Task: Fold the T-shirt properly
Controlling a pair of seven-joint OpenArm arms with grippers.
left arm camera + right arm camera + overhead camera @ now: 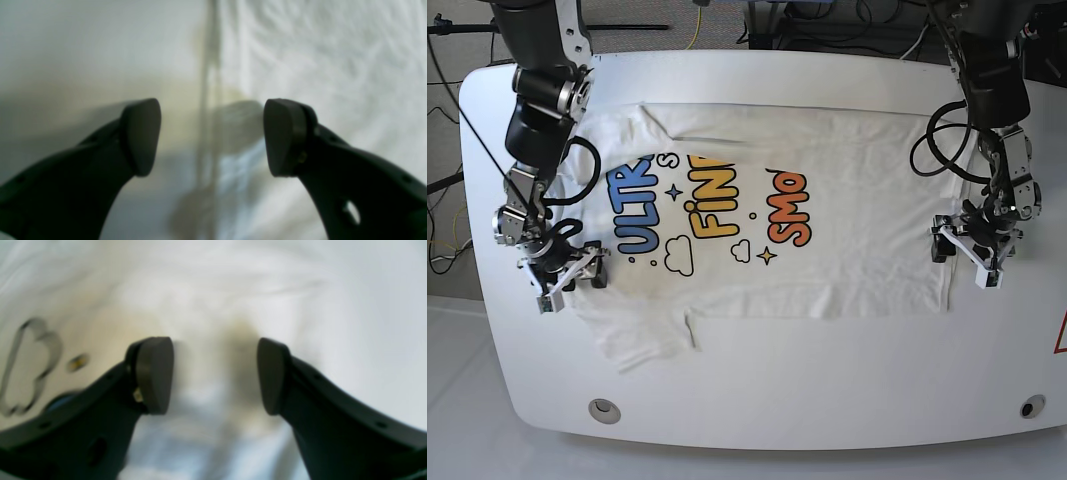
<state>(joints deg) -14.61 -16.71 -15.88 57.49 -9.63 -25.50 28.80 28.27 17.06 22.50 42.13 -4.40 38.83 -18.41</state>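
The white T-shirt (857,250) lies spread on the table, print side up, with its hem toward the right and its sleeves toward the left. My left gripper (968,252) hovers at the hem, open. In the left wrist view the hem edge (208,66) runs between the left gripper's (211,136) spread fingers, bare table on one side and wrinkled cloth (333,66) on the other. My right gripper (570,272) sits at the shirt's left edge near the lower sleeve. In the right wrist view the right gripper (215,376) stands open over white cloth (213,300), a cloud outline (30,366) beside it.
The white table (757,385) has rounded corners and two round fittings (605,408) near its front edge. Cables (717,20) hang behind the far edge. A red marking (1061,335) shows at the right border.
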